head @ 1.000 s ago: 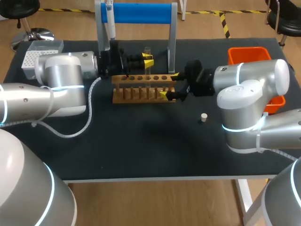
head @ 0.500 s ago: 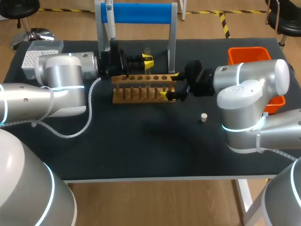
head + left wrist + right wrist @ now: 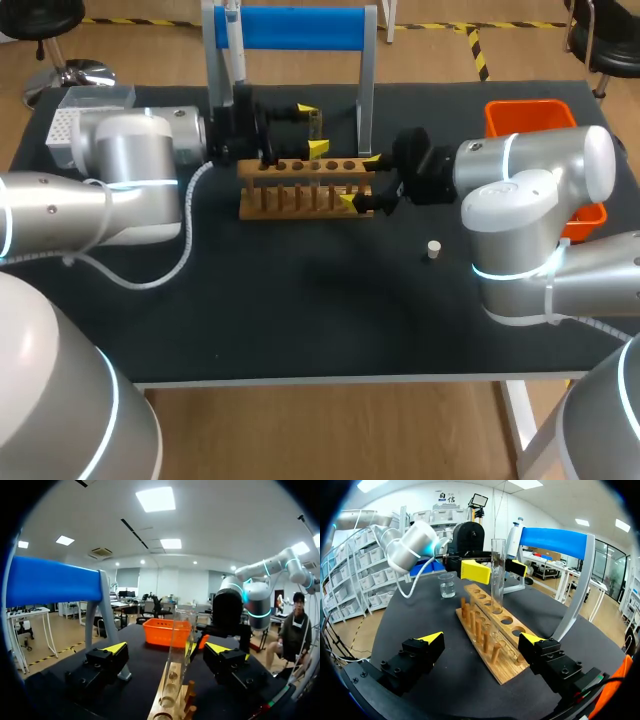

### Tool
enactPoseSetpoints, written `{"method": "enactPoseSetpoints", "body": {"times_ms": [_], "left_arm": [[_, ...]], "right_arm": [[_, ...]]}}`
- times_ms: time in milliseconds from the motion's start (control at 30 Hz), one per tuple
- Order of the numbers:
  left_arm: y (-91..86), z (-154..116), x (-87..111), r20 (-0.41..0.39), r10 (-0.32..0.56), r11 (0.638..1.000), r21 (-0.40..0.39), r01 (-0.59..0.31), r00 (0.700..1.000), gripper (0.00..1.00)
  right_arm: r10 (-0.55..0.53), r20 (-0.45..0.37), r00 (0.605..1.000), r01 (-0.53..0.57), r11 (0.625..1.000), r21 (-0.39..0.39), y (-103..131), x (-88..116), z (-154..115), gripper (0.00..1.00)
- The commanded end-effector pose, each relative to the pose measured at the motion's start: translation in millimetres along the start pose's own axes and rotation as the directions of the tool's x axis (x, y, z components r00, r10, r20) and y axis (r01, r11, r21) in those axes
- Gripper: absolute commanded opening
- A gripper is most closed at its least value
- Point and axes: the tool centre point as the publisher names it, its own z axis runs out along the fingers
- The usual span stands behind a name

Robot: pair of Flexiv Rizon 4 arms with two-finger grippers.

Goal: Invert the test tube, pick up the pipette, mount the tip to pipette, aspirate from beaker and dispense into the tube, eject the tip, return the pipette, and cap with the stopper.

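Left gripper [image 3: 312,129] hangs spread wide, the clear test tube [image 3: 498,555] upright in the wooden rack [image 3: 492,647] between its fingers, untouched. Right gripper [image 3: 481,640] is splayed astride the rack's end. Beaker [image 3: 447,586] holds clear liquid.

In the head view the right arm [image 3: 530,190] hides part of the orange bin [image 3: 530,115], the left arm [image 3: 130,170] hides a corner of the white box [image 3: 62,128], and the pipette [image 3: 232,30] is cut off at the top. In the left wrist view the test tube [image 3: 177,650] has its lower end in the wooden rack.
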Motion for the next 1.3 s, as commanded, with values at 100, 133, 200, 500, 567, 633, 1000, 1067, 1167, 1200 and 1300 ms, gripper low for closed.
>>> {"method": "enactPoseSetpoints", "body": {"times_ms": [100, 133, 200, 500, 567, 633, 1000, 1067, 1167, 1200, 1300], "left_arm": [[-14.9, -11.2, 8.2, 0.008, 0.007, 0.999, -0.048, -0.006, 1.000, 1.00], [-16.6, -12.9, 8.7, 0.008, 0.009, 0.998, -0.056, -0.009, 1.000, 1.00], [-22.5, -18.0, 10.0, 0.005, 0.021, 0.997, -0.073, -0.020, 1.000, 1.00], [-50.4, -63.9, 14.3, 0.020, 0.051, 0.983, -0.178, -0.047, 0.999, 1.00], [-56.3, -78.3, 16.5, 0.035, 0.055, 0.978, -0.205, -0.047, 0.998, 1.00], [-60.1, -88.7, 18.6, 0.050, 0.053, 0.973, -0.226, -0.041, 0.997, 1.00], [-67.7, -115.1, 31.4, 0.096, 0.037, 0.961, -0.275, -0.010, 0.995, 1.00], [-67.7, -115.1, 31.4, 0.096, 0.037, 0.961, -0.275, -0.010, 0.995, 1.00], [-67.7, -115.1, 31.4, 0.096, 0.037, 0.961, -0.275, -0.010, 0.995, 1.00], [-67.7, -115.1, 31.4, 0.096, 0.037, 0.961, -0.275, -0.010, 0.995, 1.00], [-67.7, -115.1, 31.4, 0.096, 0.037, 0.961, -0.275, -0.010, 0.995, 1.00]], "right_arm": [[0.000, 0.001, 1.000, 0.000, 1.000, 0.000, -0.2, 0.4, -0.2, 1.00], [0.000, 0.001, 1.000, 0.000, 1.000, 0.000, -0.2, 0.4, -0.2, 1.00], [0.000, 0.001, 1.000, 0.000, 1.000, 0.000, -0.2, 0.4, -0.2, 1.00], [0.000, 0.001, 1.000, 0.000, 1.000, 0.000, -0.2, 0.4, -0.2, 1.00], [0.000, 0.001, 1.000, 0.000, 1.000, 0.000, -0.2, 0.4, -0.2, 1.00], [0.000, 0.001, 1.000, 0.000, 1.000, 0.000, -0.2, 0.4, -0.2, 1.00], [0.000, 0.001, 1.000, 0.000, 1.000, 0.000, -0.2, 0.4, -0.2, 1.00], [0.000, 0.001, 1.000, 0.000, 1.000, 0.000, -0.2, 0.4, -0.2, 1.00], [0.000, 0.001, 1.000, 0.000, 1.000, 0.000, -0.2, 0.4, -0.2, 1.00], [0.000, 0.001, 1.000, 0.000, 1.000, 0.000, -0.2, 0.4, -0.2, 1.00], [0.000, 0.001, 1.000, 0.000, 1.000, 0.000, -0.2, 0.4, -0.2, 1.00]]}}
